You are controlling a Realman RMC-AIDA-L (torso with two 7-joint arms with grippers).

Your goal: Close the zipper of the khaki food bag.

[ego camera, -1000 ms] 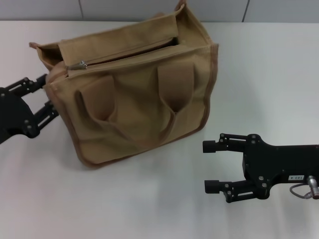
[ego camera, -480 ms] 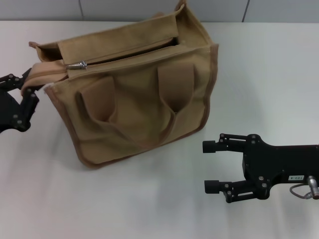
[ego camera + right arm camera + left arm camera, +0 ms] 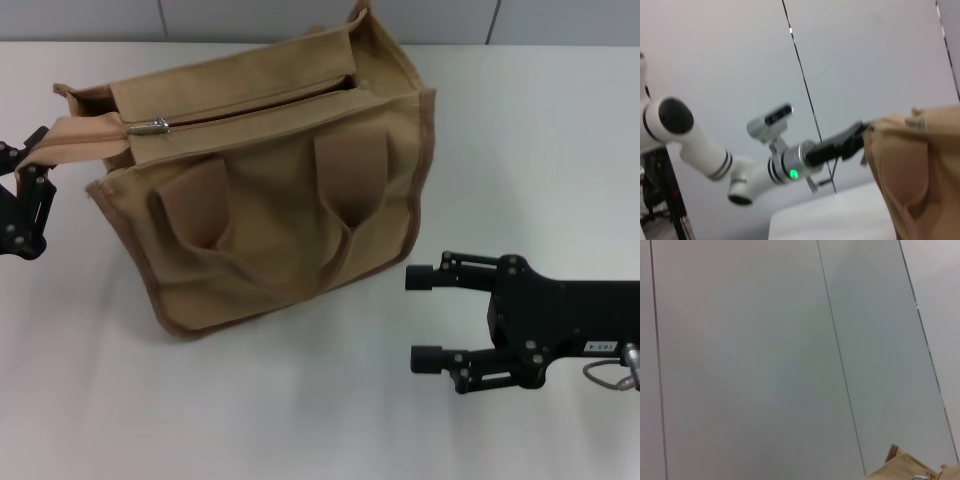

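Since the earlier frames, my left pincer (image 3: 35,160) has drawn back toward the worktop's left edge, pulling the khaki food bag's (image 3: 280,190) end tab out taut; it is clamped on that tab of cloth. This hold anchors the bag so that the zipper (image 3: 250,105) line is tensioned and will run straight. The silver pull tab (image 3: 150,125) sits at the left end of the zipper, and the slit gapes toward the right, so the closure is not yet done.

My right pincer (image 3: 425,318) hovers over the white worktop (image 3: 540,130) near the bag's front right corner, jaws spread wide and holding nothing.

The bag is soft, boxy tan canvas with darker brown piping and one flat loop handle (image 3: 270,215) lying slack on its front.
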